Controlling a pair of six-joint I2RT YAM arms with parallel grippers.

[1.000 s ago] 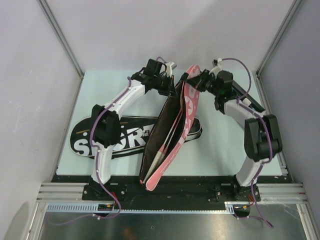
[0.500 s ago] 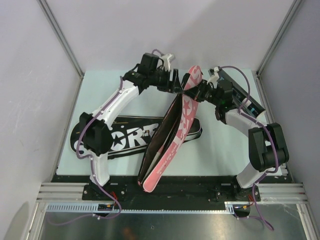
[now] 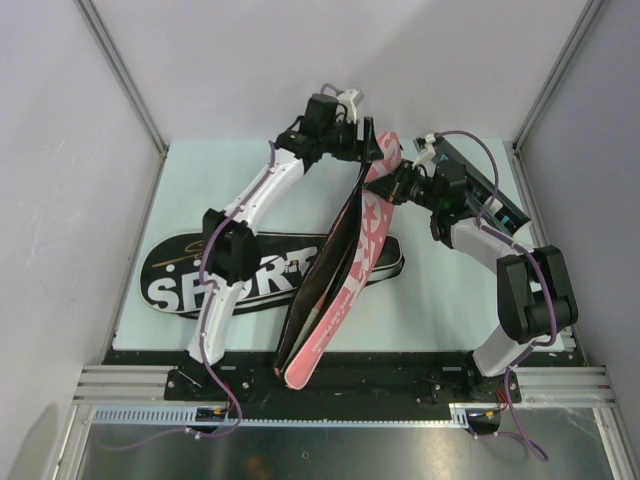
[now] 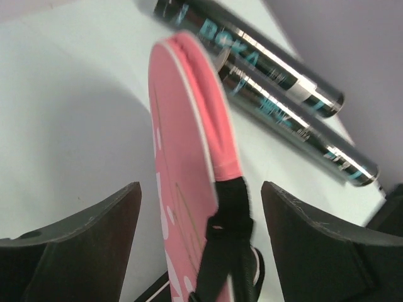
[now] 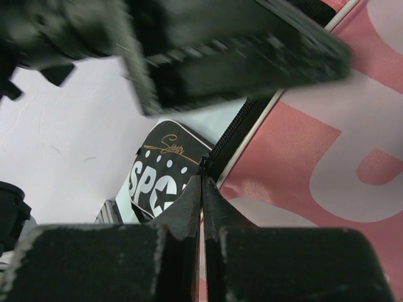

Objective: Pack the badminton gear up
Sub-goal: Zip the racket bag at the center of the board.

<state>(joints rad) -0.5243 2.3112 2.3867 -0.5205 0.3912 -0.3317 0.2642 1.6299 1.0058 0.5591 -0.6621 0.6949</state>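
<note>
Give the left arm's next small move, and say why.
Probably close the left gripper on the pink racket bag, whose rim sits between its open jaws; the right gripper pinches it by the zipper, and the dark tubes lie outside.

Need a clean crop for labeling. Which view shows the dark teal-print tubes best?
Left wrist: both tubes lie side by side beyond the pink cover, teal print visible. Top external shows only a dark sliver behind the right arm. Right wrist shows none.
</note>
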